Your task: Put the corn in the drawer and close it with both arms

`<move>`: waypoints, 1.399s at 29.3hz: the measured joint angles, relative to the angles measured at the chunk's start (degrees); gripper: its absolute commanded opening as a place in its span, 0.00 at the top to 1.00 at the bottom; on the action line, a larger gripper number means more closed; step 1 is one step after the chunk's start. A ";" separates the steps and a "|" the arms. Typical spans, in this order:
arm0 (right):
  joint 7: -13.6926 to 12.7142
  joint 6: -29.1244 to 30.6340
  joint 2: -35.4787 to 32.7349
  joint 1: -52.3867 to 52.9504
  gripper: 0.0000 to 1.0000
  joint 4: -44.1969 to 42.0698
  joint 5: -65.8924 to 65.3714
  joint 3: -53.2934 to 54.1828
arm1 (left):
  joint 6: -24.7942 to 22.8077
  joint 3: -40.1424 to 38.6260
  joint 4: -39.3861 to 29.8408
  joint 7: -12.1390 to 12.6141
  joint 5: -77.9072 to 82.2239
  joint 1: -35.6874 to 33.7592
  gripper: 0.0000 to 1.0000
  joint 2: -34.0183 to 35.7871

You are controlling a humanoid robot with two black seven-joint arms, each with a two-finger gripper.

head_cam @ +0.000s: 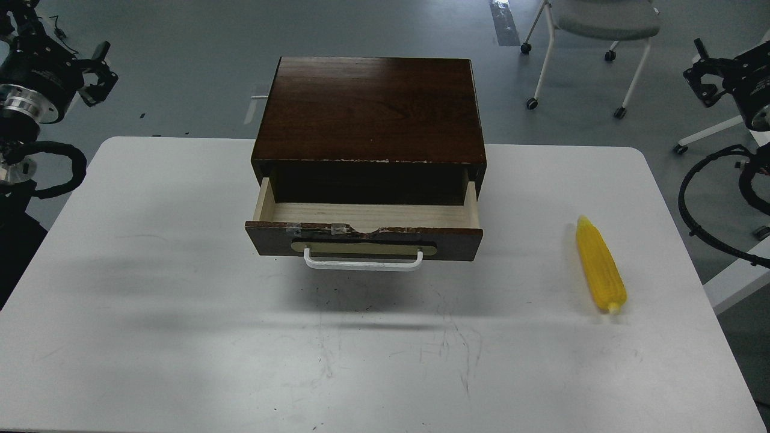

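Both end effectors, left and right, hang empty and parted; the corn could roll off the table edge if nudged.

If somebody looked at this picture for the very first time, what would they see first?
Probably the corn, bright yellow, lying alone on the white table toward the right side. Next would be the dark brown wooden box at the middle back of the table, with the drawer pulled open, showing pale wood inside and a white handle on its chipped front.
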 measured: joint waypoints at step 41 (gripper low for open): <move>-2.28 -4.95 -27.72 16.00 0.00 41.29 -87.38 -35.73 | -0.01 -0.01 -0.14 -0.41 -0.02 0.66 0.02 0.07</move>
